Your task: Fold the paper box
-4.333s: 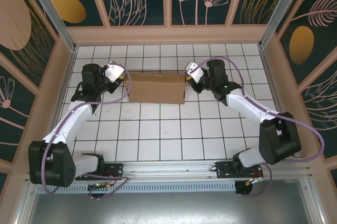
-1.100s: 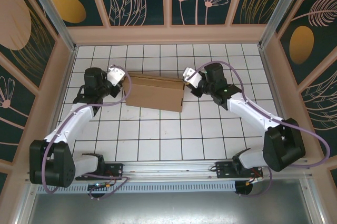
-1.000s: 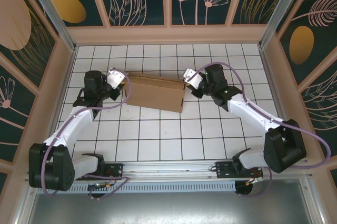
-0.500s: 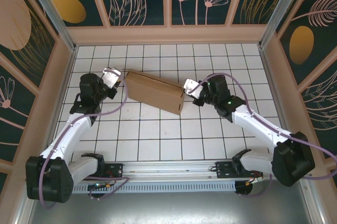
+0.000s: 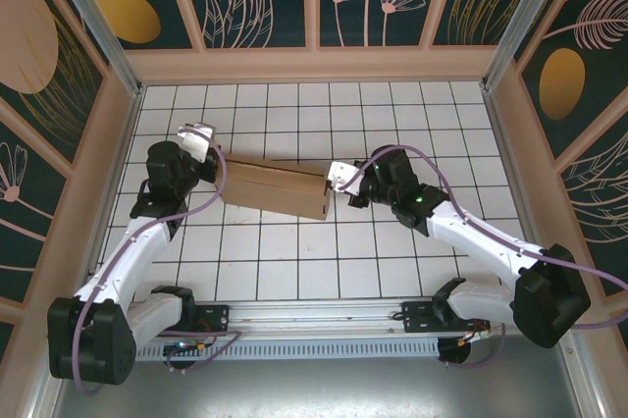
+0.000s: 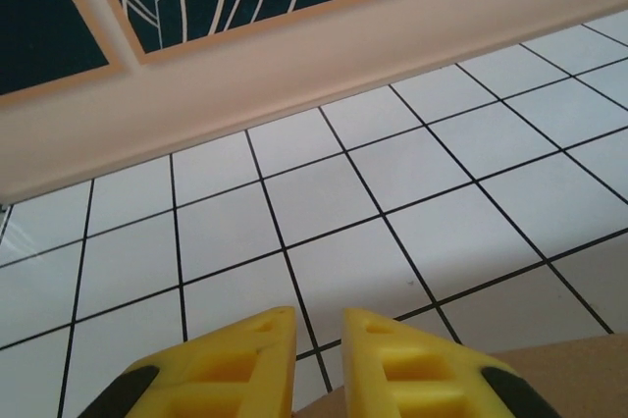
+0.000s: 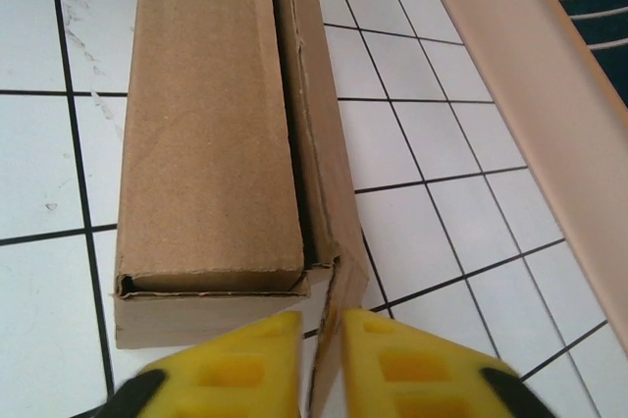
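Note:
The paper box is a brown cardboard piece folded into a long narrow shape, lying slantwise on the white tiled table. My left gripper is at its left end. In the left wrist view the yellow fingers stand a narrow gap apart around the left gripper's middle, with cardboard under them; whether they grip it I cannot tell. My right gripper is at the right end. There the paper box runs away from the right gripper, and an end flap stands between its slightly parted fingers.
The beige back wall rises a few tiles behind the left gripper. A beige side rail runs to the right of the box. Bare tiles lie between the box and the arm bases.
The box has come nearer, turned slantwise and now looks narrower from above. The right gripper moved with it toward the near side. The right fingers have loosened on the flap.

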Controlling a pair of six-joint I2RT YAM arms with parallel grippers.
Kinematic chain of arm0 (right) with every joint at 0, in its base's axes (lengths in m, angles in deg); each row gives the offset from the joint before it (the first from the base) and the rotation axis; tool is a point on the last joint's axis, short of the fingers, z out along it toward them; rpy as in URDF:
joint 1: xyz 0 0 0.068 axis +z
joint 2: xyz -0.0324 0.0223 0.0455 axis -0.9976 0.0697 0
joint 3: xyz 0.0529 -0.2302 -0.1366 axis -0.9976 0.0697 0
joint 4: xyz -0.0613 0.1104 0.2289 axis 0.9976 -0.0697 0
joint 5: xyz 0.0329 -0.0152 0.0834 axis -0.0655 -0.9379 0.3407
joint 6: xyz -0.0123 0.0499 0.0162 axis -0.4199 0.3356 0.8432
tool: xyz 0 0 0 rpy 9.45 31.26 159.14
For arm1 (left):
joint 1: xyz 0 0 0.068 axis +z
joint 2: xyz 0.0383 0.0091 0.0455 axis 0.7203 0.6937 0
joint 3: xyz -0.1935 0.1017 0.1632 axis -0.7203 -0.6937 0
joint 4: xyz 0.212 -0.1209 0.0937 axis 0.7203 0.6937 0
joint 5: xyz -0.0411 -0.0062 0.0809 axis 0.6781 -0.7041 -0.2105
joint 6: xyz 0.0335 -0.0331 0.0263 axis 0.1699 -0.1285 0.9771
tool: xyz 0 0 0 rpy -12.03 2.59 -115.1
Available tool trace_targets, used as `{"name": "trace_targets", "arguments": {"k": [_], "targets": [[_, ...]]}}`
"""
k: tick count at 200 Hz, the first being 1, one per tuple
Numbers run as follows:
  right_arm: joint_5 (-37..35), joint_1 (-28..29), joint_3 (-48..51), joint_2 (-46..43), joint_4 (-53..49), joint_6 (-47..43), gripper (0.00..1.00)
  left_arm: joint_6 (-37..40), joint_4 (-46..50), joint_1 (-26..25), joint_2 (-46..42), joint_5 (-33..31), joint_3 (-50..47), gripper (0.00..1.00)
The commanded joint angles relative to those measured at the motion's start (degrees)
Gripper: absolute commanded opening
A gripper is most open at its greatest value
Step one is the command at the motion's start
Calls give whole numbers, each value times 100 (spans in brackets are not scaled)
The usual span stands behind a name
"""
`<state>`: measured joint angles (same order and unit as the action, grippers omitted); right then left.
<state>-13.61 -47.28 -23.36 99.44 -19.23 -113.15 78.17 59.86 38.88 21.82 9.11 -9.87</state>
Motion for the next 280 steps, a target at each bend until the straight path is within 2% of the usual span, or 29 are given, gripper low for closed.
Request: {"name": "trace_targets", "arguments": {"k": [1,11,25,37,45,70,100,129,178,221,243,280], "targets": [[97,-49,-137,1,-174,138,33,-333,77,-9,-234,-113,325,20],[223,-83,-289,-38,-294,220,44,-334,160,-16,-316,-116,448,21],[465,-115,-527,-109,-522,320,53,-367,273,-17,-395,-99,620,21],[790,-145,-815,-190,-656,550,67,-417,333,-17,-450,-6,717,20],[1040,-168,-1030,-202,-722,728,73,-496,326,-18,-500,26,732,20],[1681,-210,-1688,110,-917,1271,77,-832,176,-16,-628,172,683,18],[2267,-197,-2719,1173,-1428,1652,79,-1477,-119,-18,-793,611,532,16],[2471,-19,-3597,2328,-2109,1661,99,-1779,-158,-86,-962,787,395,16],[2247,204,-4429,3477,-2693,1563,99,-2116,-397,-178,-1130,939,145,16],[2384,371,-5115,4090,-3544,1407,93,-2128,-449,-200,-1201,877,106,15],[2202,420,-5095,4145,-3550,1363,86,-2133,-455,-203,-1172,853,106,14],[2008,421,-5051,4218,-3673,1264,66,-2187,-496,-200,-1167,845,90,14]]}}
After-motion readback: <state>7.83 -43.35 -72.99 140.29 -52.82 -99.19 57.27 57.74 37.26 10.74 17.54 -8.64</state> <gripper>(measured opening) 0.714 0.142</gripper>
